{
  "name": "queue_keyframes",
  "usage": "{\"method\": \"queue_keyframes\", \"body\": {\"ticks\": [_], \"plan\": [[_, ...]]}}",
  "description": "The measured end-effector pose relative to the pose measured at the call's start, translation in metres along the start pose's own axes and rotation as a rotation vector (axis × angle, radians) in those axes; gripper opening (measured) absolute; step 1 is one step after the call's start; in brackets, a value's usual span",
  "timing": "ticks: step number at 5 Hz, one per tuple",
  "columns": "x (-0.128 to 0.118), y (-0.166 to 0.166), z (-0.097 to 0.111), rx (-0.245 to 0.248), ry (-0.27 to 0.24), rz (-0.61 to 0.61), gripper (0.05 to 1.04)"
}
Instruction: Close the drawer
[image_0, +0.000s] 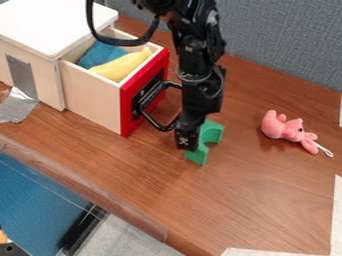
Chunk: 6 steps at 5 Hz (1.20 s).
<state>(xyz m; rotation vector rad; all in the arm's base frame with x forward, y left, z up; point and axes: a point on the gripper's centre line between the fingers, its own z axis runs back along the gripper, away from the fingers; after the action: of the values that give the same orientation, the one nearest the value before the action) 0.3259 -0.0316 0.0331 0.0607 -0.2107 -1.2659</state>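
Note:
The gripper (187, 137) hangs low over the table, just right of the drawer's black handle (155, 107); whether it touches the handle I cannot tell. The drawer (93, 95) stands pulled out of the white-topped wooden cabinet (50, 30), its red front (131, 112) facing right. Inside the drawer lie a yellow banana-like item (123, 65) and a blue cloth-like item (100, 54). Part of the handle is overlapped by the arm.
A green arch-shaped block (211, 132) is partly behind the gripper. A pink plush toy (287, 127) lies on the wooden table (247, 200) to the right. Silver tape (17, 106) is by the cabinet's base, and a grey partition (280, 40) rises behind.

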Motion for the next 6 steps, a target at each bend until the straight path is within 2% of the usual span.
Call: {"method": "queue_keyframes", "body": {"ticks": [1, 2, 4, 6], "plan": [[-0.007, 0.000, -0.001, 0.002, 0.012, 0.004, 0.999], [-0.020, -0.002, -0.002, -0.019, 0.037, 0.031, 0.999], [-0.037, -0.004, -0.004, -0.036, 0.053, 0.055, 0.999], [-0.061, 0.002, 0.003, -0.019, 0.063, 0.112, 0.999]]}}
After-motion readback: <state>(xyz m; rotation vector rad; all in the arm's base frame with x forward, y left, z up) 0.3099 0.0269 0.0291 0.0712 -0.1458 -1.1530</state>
